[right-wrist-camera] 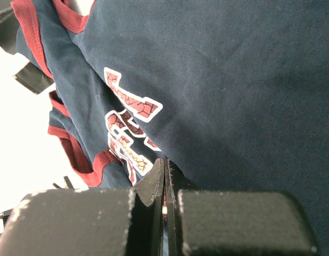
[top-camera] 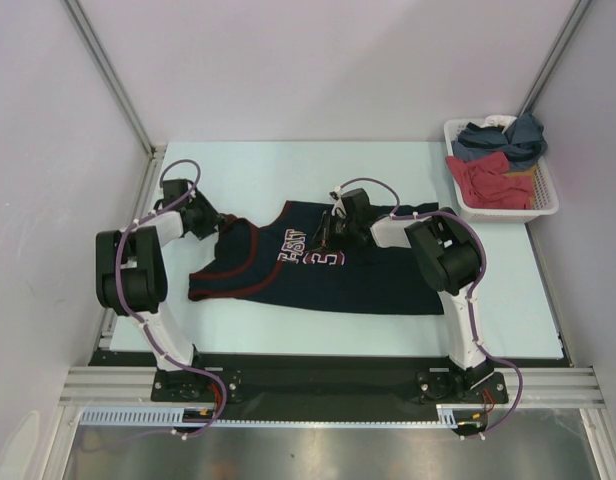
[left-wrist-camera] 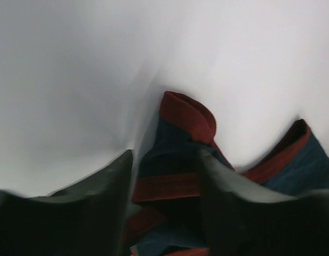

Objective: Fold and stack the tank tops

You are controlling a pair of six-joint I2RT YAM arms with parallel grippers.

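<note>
Table (top-camera: 288,160) is pale and fills the middle of the top view. Navy tank top (top-camera: 378,280) with red trim lies spread at centre frame, straps toward the left and hem toward the right, and it looks flat and unfolded. White-edged red lettering (top-camera: 293,250) and a "3" sit on its left half.

Left arm (top-camera: 128,265) rises at lower left and reaches to the top's upper-left corner. Right arm (top-camera: 443,250) rises at lower right and reaches left over the middle of the top.

White basket (top-camera: 508,214) stands in the upper right, close to the navy top. It holds a crumpled red garment (top-camera: 493,180) at the front and a crumpled slate-blue garment (top-camera: 523,135) at the back. No print readable on it.

Left gripper (top-camera: 220,222) is at the shoulder strap. In the left wrist view this claw (left-wrist-camera: 165,160) is partway open, both dark fingers (left-wrist-camera: 100,202) apart. The red-trimmed strap (left-wrist-camera: 188,114) of the navy cloth (left-wrist-camera: 175,144) sits in the gap. It does not look clamped.

Right gripper (top-camera: 328,232) is down on the chest area. In the right wrist view this claw (right-wrist-camera: 165,165) is fully closed, fingers pressed together. Its tips are against the navy fabric (right-wrist-camera: 234,80), just right of the lettering (right-wrist-camera: 130,106). Cannot tell if any cloth is pinched in the slit.
</note>
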